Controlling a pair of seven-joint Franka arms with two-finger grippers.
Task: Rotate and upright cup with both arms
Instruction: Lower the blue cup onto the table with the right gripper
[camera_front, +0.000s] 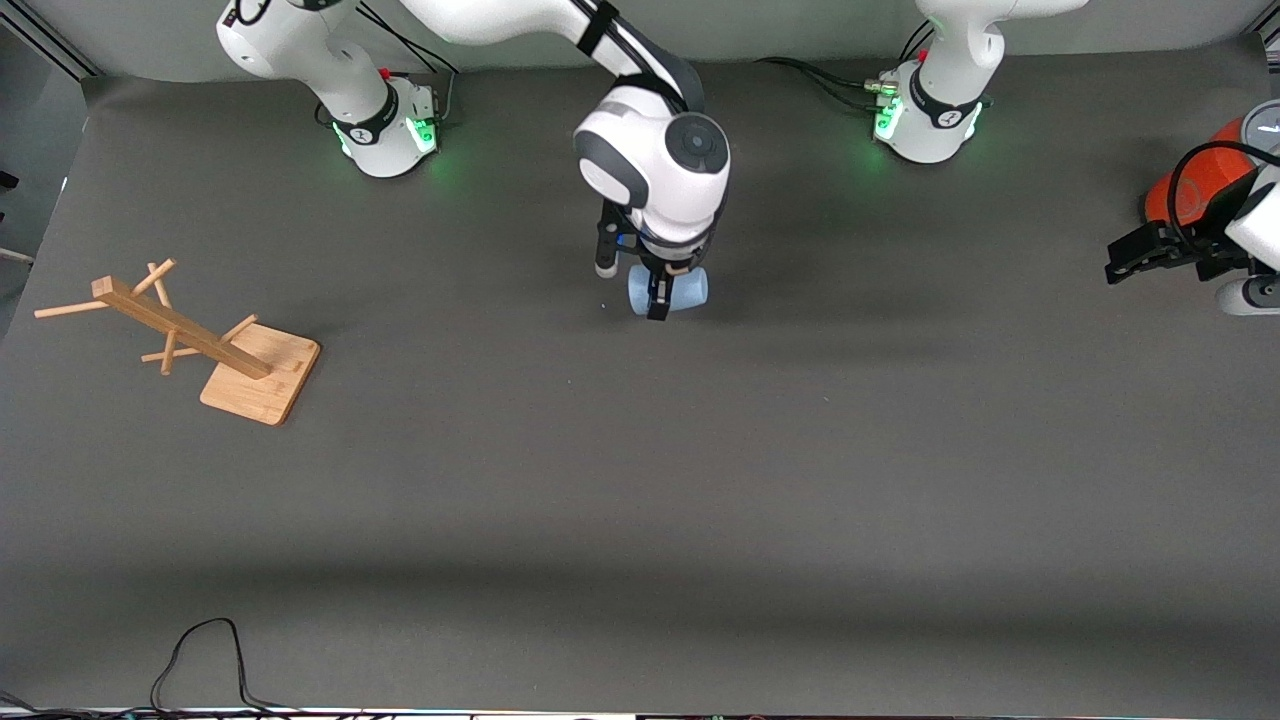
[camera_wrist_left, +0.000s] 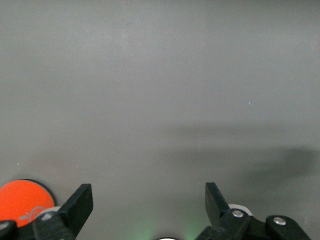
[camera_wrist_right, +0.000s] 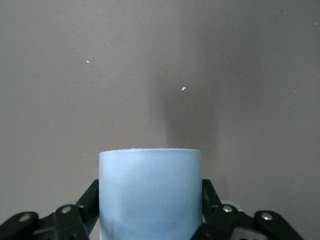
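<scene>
Fingers of my right claw (camera_front: 661, 297) clamped the pale-blue cup (camera_front: 690, 289) sideways above the table (camera_front: 640, 500); my left claw (camera_wrist_left: 148, 210) waited, spread apart.

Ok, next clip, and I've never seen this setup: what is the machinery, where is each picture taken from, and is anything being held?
Two white robot arms stand at a grey table. The wide picture looks down from a high camera facing them; the other two come from cameras on each arm's wrist. The right gripper is at mid-table, its fingers on either side of a pale-blue cup held on its side in the air. The left gripper waits open at the left arm's end of the table, beside an orange cylinder. A wooden rack lies toppled at the right arm's end.
</scene>
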